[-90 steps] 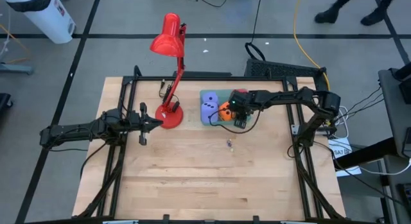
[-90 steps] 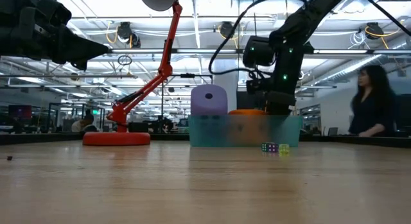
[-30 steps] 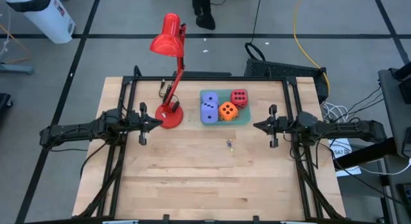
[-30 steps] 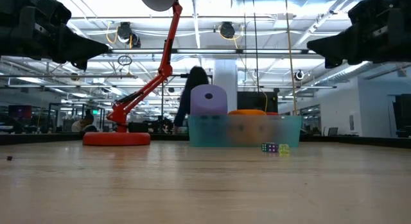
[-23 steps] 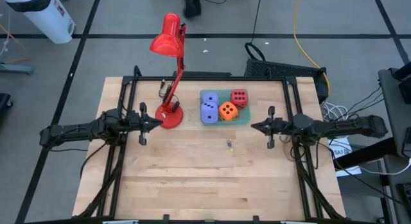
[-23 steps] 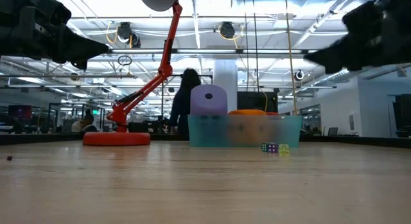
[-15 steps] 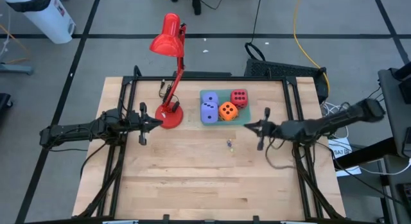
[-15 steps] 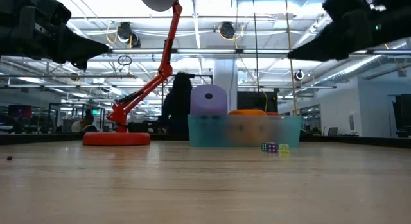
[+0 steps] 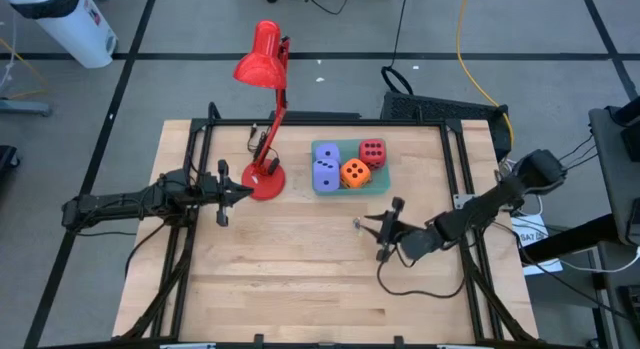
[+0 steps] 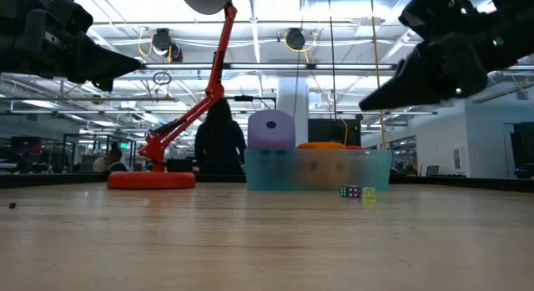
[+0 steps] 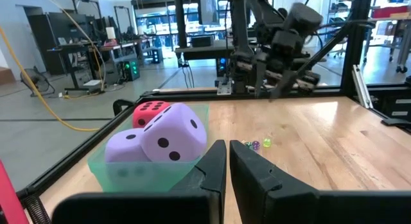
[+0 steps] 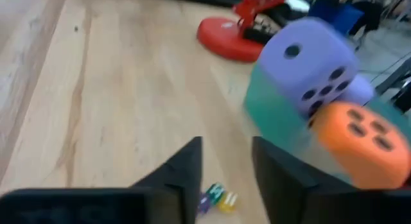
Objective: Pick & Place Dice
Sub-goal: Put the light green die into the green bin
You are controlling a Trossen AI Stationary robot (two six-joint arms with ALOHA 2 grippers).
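My left gripper [image 9: 243, 193] waits by the red lamp [image 9: 264, 175], fingers nearly closed, holding nothing. The dice [image 9: 345, 166] sit in the green tray [image 9: 377, 186]. My right gripper [image 9: 366, 227] hangs near it, open and empty.

Bright overhead lighting; right wrist view motion-blurred

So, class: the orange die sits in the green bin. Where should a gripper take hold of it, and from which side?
Grip the orange die by two opposite side faces, coming straight down from above. It sits high in the green bin, so its upper faces are exposed, while the lavender die and red die crowd it sideways. The right gripper, open, is nearest.
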